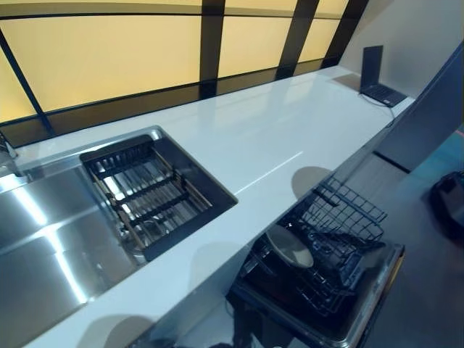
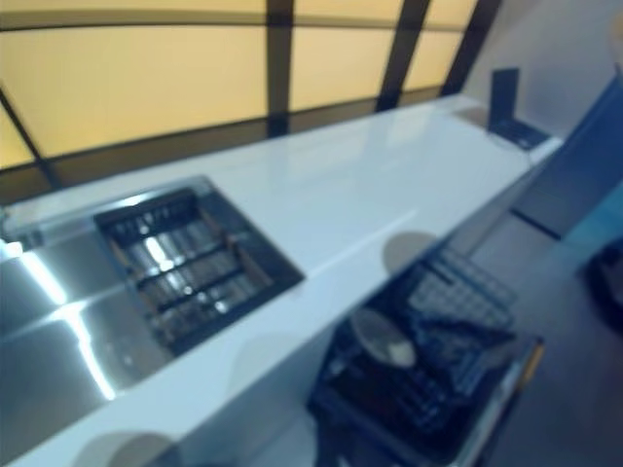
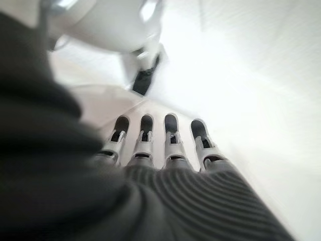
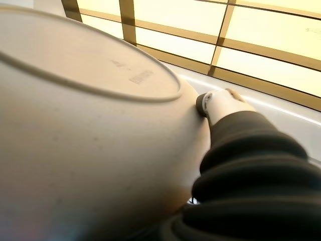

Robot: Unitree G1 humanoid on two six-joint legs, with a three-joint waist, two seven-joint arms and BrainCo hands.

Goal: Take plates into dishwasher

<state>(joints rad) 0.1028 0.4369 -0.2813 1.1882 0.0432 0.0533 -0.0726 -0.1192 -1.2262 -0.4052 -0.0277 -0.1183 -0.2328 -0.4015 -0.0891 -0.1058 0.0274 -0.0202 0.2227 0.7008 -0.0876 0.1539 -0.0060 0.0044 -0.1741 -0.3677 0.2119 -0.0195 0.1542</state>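
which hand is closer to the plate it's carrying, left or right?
Right. The right hand is pressed against the underside of the plate; the left hand hangs with straight fingers and no plate near it.

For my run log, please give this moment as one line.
right hand: holds pale round plate | left hand: open, empty | black wire dishwasher rack: out, one grey dish inside

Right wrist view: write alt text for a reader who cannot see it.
The pale underside of a plate fills most of the view, with the right hand pressed against its rim from beneath a dark ribbed cover. Behind them are a white counter and yellow window panels in dark frames.
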